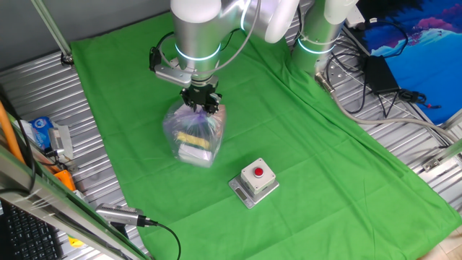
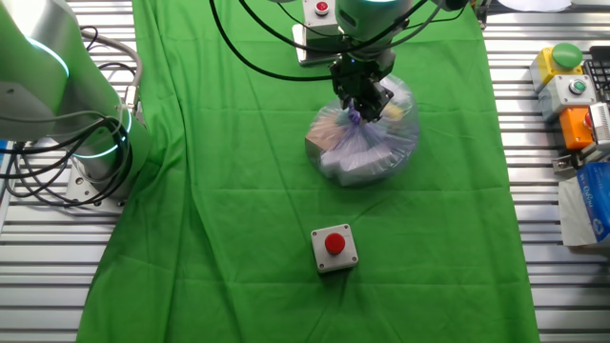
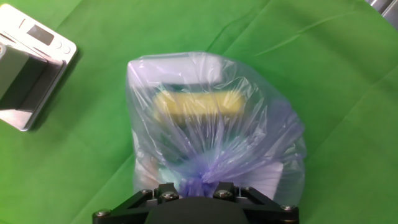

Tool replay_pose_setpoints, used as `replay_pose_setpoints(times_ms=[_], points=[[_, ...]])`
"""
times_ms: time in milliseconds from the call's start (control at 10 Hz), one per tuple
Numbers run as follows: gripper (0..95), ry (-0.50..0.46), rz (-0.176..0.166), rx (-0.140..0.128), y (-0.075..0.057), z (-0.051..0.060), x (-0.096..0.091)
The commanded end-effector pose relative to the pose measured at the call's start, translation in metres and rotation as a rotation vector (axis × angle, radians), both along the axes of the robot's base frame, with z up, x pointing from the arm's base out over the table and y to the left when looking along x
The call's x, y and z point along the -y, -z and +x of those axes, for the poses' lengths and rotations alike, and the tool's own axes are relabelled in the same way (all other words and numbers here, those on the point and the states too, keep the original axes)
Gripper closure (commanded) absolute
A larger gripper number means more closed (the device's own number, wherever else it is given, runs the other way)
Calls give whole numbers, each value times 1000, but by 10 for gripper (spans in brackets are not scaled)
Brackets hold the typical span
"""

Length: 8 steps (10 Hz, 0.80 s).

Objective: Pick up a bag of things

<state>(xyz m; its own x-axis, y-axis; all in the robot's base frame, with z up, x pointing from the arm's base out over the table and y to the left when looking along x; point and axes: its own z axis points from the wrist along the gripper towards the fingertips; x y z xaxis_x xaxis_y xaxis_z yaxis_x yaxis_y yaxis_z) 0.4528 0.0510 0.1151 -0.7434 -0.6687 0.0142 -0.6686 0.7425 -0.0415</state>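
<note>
In the hand view, the black two-finger gripper (image 3: 198, 194) sits at the bottom edge of the frame, and the gathered purple neck of the small translucent, purplish-tinted plastic bag (image 3: 214, 134) runs straight up into it. The fingers are drawn in tight on that bunched top, with the twisted plastic pinched between them. Just beyond the neck, the bag swells out, and through the film show a yellow oblong item and a pale white boxy one behind it. Past the bag, at the upper left of this view, lies a grey metal box (image 3: 28, 62) on the green cloth (image 3: 336, 74).

From one fixed view, the gripper (image 1: 200, 101) hangs below the silver arm (image 1: 196, 32) and meets the bag (image 1: 193, 136) at its top; the bag's base appears to rest on the green cloth (image 1: 310, 152), though whether it is already just clear of it cannot be told. Near the bag, towards the camera and to the right, stands the grey box with a red round button (image 1: 255, 180), apart from the bag.

From the other fixed view, another red-button box (image 2: 334, 250) stands closest, then the bag (image 2: 367, 143) under the gripper (image 2: 362, 103), and the first grey box with a red button (image 2: 317, 13) at the far edge of the counter.
</note>
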Motion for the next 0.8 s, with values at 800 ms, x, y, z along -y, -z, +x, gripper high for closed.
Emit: replay_pose_setpoints(times_ms=[800], points=[[570, -8, 3, -2, 1, 0, 1]])
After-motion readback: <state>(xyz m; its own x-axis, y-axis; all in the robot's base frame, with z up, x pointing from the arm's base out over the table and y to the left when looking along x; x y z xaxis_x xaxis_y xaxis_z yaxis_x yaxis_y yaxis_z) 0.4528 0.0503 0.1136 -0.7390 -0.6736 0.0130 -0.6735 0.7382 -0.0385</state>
